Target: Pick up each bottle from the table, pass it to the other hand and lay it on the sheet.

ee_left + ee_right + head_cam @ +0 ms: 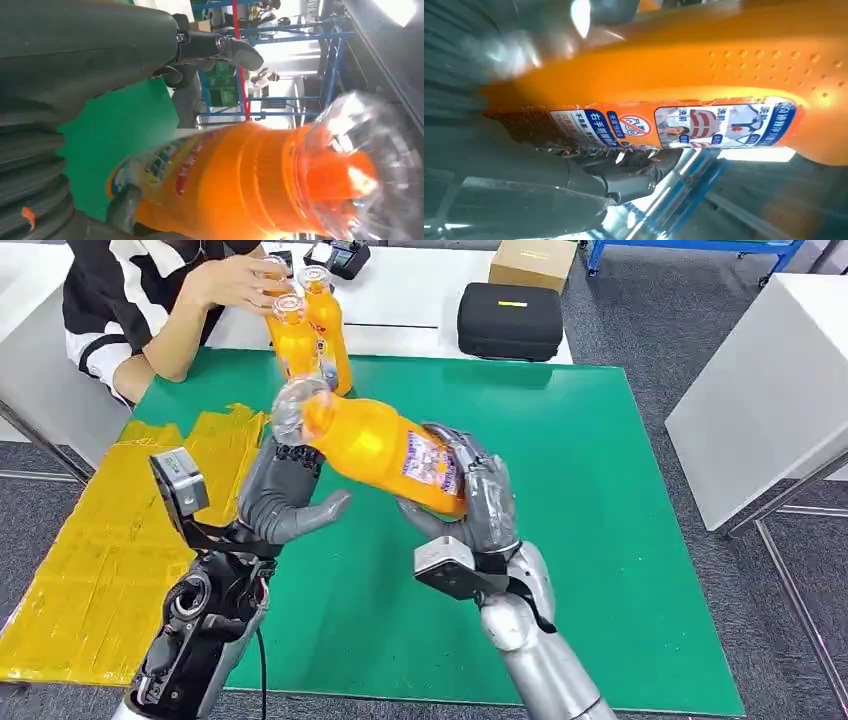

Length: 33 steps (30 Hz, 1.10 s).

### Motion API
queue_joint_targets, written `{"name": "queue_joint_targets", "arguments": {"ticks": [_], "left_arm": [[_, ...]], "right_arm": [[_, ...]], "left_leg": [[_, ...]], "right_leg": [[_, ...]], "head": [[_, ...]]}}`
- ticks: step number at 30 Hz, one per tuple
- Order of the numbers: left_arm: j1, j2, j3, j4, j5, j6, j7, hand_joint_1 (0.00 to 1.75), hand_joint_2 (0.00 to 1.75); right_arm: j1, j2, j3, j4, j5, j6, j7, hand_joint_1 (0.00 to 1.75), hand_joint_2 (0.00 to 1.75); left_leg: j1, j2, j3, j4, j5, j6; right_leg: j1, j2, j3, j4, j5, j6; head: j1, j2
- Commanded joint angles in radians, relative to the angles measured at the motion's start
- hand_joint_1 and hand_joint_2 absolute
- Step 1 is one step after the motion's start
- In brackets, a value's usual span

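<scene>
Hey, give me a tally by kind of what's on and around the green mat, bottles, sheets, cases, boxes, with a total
Orange bottles: 4 (one held, three standing)
Yellow sheet: 1
Black case: 1
Cardboard box: 1
Total: 7

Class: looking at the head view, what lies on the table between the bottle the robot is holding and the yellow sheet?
In the head view, the left hand fills that gap, reaching up at the clear-capped end of the held bottle; beneath it is bare green mat up to the yellow sheet.
</scene>
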<state>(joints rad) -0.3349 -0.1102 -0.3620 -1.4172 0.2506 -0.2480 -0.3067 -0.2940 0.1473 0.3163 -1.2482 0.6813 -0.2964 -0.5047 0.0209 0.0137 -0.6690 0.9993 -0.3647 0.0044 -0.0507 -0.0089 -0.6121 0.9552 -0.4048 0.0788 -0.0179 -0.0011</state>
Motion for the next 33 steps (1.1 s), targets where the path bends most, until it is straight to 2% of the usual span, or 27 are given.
{"name": "queue_joint_targets", "arguments": {"ticks": [1,2,7,8,10,11,12,13,14,19,20,21,24,25,27,29,33], "left_arm": [[-0.052,0.006,-0.022,0.08,0.002,0.002,-0.001,0.0,1.75],[-0.05,0.008,-0.02,0.075,0.002,0.004,-0.001,0.0,1.75],[-0.05,0.009,-0.02,0.072,0.002,0.005,-0.001,0.0,1.75],[-0.046,0.008,-0.015,0.068,0.002,0.007,-0.001,0.0,1.75],[-0.042,0.007,-0.004,0.056,0.0,0.011,0.001,0.0,1.75],[-0.037,0.005,0.005,0.044,-0.002,0.014,0.008,0.0,1.75],[-0.034,0.005,0.012,0.035,-0.003,0.015,0.014,0.0,1.75],[-0.032,0.004,0.016,0.031,-0.003,0.015,0.018,0.0,1.75],[-0.027,0.005,0.021,0.024,-0.004,0.016,0.021,0.0,1.75],[-0.017,0.005,0.028,0.025,-0.005,0.024,0.024,0.0,1.75],[-0.016,0.002,0.031,0.026,-0.004,0.029,0.022,1.1,1.75],[-0.015,0.002,0.031,0.026,-0.004,0.031,0.021,1.66,1.75],[-0.014,0.001,0.03,0.026,-0.003,0.032,0.021,1.66,1.75],[-0.014,0.001,0.03,0.026,-0.003,0.032,0.021,1.75,1.75],[-0.014,0.001,0.031,0.027,-0.003,0.036,0.02,1.75,1.75],[-0.013,-0.002,0.033,0.03,-0.003,0.039,0.02,1.75,1.75],[-0.013,-0.004,0.035,0.036,-0.006,0.048,0.022,1.75,1.75]], "right_arm": [[-0.112,0.006,0.092,0.168,0.018,0.017,0.032,1.75,1.75],[-0.135,0.009,0.112,0.204,0.031,0.04,0.062,1.75,1.75],[-0.142,0.013,0.116,0.213,0.032,0.041,0.066,1.75,1.75],[-0.162,0.014,0.136,0.25,0.042,0.077,0.097,1.75,1.75],[-0.203,0.022,0.186,0.317,0.078,0.137,0.151,1.75,1.75],[-0.242,0.032,0.234,0.387,0.102,0.225,0.206,1.75,1.75],[-0.267,0.04,0.278,0.431,0.137,0.247,0.228,1.75,1.75],[-0.277,0.05,0.291,0.458,0.142,0.255,0.23,1.75,1.75],[-0.293,0.066,0.329,0.502,0.142,0.317,0.208,1.75,1.75],[-0.297,0.095,0.359,0.534,0.089,0.328,0.141,1.75,1.75],[-0.293,0.087,0.369,0.514,0.07,0.329,0.132,1.75,1.75],[-0.291,0.083,0.369,0.505,0.062,0.328,0.129,1.75,1.75],[-0.292,0.077,0.37,0.496,0.058,0.329,0.129,1.75,1.75],[-0.292,0.077,0.37,0.496,0.058,0.329,0.129,1.75,1.75],[-0.284,0.071,0.364,0.475,0.039,0.317,0.124,1.75,1.75],[-0.277,0.062,0.356,0.451,0.021,0.302,0.127,1.75,1.75],[-0.266,0.053,0.34,0.417,-0.003,0.282,0.131,1.75,1.75]], "left_leg": [[0.001,0.001,0.008,0.001,-0.004,0.0],[0.001,0.0,0.005,0.0,-0.002,0.0],[0.001,0.0,0.006,0.001,-0.003,0.0],[0.001,0.0,0.004,0.0,-0.001,0.0],[0.001,0.0,0.008,0.001,-0.004,0.001],[0.001,0.003,0.005,0.001,-0.002,0.0],[0.001,0.003,0.007,0.001,-0.004,0.0],[0.001,0.005,0.006,0.001,-0.003,0.0],[0.001,0.005,0.007,0.001,-0.004,0.0],[0.002,0.001,0.005,0.0,-0.001,0.0],[0.002,0.0,0.007,0.001,-0.003,0.0],[0.002,0.0,0.005,0.001,-0.002,0.0],[0.001,0.0,0.004,0.0,-0.001,0.0],[0.001,0.0,0.007,0.002,-0.003,0.001],[0.001,-0.001,0.002,0.0,0.0,0.0],[0.002,-0.001,0.007,0.002,-0.003,0.0],[0.001,-0.001,0.001,0.0,0.0,0.0]], "right_leg": [[0.002,0.002,0.007,0.001,-0.003,-0.007],[0.001,0.001,0.004,0.0,-0.001,-0.005],[0.001,0.001,0.005,0.0,-0.002,-0.006],[0.001,0.001,0.003,0.0,-0.001,-0.004],[0.002,0.002,0.008,0.001,-0.003,-0.008],[0.001,0.003,0.004,0.0,-0.001,-0.005],[0.001,0.005,0.006,0.001,-0.002,-0.007],[0.001,0.006,0.004,0.0,-0.001,-0.005],[0.002,0.006,0.005,0.001,-0.001,-0.007],[0.002,0.001,0.005,0.0,-0.001,-0.006],[0.002,0.001,0.006,0.001,-0.003,-0.007],[0.002,0.0,0.005,0.001,-0.002,-0.006],[0.002,0.0,0.004,0.0,-0.002,-0.005],[0.002,0.001,0.008,0.001,-0.004,-0.008],[0.001,-0.001,0.003,0.0,-0.001,-0.004],[0.002,0.0,0.007,0.001,-0.004,-0.008],[0.001,-0.001,0.002,0.0,-0.001,-0.004]], "head": [[0.0,0.0],[0.0,0.0],[0.0,0.0],[0.0,0.0],[0.0,0.0],[0.0,0.0],[0.0,0.0],[0.0,0.0],[0.0,0.0],[0.0,0.0],[0.0,0.0],[0.0,0.0],[0.0,0.0],[0.0,0.0],[0.0,0.0],[0.0,0.0],[0.0,0.0]]}}
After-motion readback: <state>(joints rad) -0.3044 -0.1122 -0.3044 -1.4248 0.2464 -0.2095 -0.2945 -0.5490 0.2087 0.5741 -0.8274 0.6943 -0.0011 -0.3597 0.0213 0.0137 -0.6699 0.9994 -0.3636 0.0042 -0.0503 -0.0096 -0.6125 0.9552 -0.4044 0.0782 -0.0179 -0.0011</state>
